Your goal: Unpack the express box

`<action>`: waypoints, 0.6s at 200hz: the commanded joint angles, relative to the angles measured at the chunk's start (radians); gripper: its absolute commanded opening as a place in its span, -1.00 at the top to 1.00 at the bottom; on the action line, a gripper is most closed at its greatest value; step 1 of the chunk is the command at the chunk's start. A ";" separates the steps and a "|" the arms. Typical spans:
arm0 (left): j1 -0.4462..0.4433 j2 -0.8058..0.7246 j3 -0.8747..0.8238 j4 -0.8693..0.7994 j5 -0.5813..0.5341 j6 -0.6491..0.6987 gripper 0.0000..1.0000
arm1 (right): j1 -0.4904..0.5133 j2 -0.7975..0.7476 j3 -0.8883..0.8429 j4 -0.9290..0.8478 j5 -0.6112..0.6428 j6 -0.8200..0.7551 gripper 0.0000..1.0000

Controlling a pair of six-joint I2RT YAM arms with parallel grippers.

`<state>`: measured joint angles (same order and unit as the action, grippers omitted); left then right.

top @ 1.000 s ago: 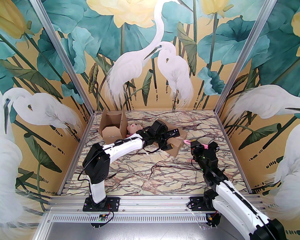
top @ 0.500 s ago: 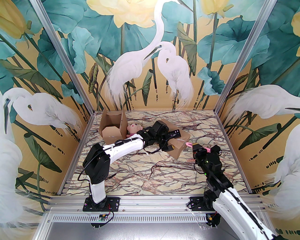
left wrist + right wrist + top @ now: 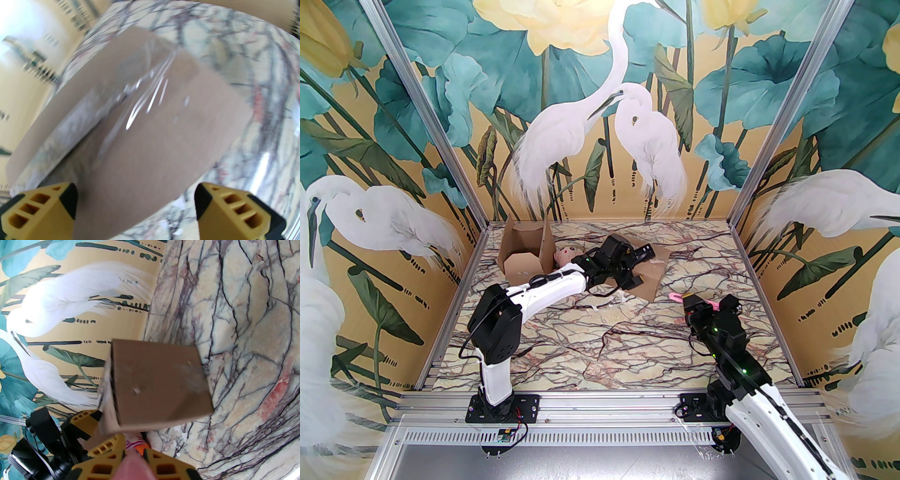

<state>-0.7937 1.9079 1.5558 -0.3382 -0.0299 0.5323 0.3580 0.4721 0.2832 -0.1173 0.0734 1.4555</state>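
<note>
Left gripper (image 3: 134, 195) is spread wide w/ the taped box (image 3: 152, 140) sitting btwn its fingers, not pinched afaict. Right gripper (image 3: 133, 456) is clamped on the pink tool (image 3: 135, 466), and the box is a bit ahead of its tip. Imo we squeeze the left down first so the box can't skid. Then we run the tool along the clear tape (image 3: 140, 100) seam, shallow, so whatever's inside doesn't get nicked.

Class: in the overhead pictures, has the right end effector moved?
Yes. The right end effector, gripping a pink tool, has drawn back toward the near rail, away from the far wall.
</note>
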 commanded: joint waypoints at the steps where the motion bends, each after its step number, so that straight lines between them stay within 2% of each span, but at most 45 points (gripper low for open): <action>1: -0.024 0.011 0.012 0.024 -0.080 -0.051 -0.78 | 0.016 0.021 0.049 0.017 -0.001 -0.011 1.00; 40: -0.024 -0.052 -0.036 0.012 -0.068 -0.040 -0.88 | 0.015 -0.038 0.035 -0.064 0.091 -0.048 1.00; 62: -0.018 -0.089 -0.013 -0.023 -0.040 -0.060 -0.97 | 0.014 -0.005 0.031 -0.063 0.107 -0.103 1.00; 77: 0.011 -0.092 0.047 -0.077 0.006 -0.146 -0.99 | 0.017 0.072 0.051 -0.051 0.091 -0.151 1.00; 96: 0.072 -0.094 0.115 -0.134 0.119 -0.281 -0.99 | 0.038 0.193 0.090 -0.009 0.074 -0.211 1.00; 120: 0.140 -0.104 0.144 -0.150 0.173 -0.405 -0.99 | 0.077 0.335 0.156 0.030 0.071 -0.284 1.00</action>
<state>-0.7212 1.8523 1.6531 -0.4282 0.0452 0.3046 0.4023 0.7162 0.3580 -0.1509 0.1413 1.2793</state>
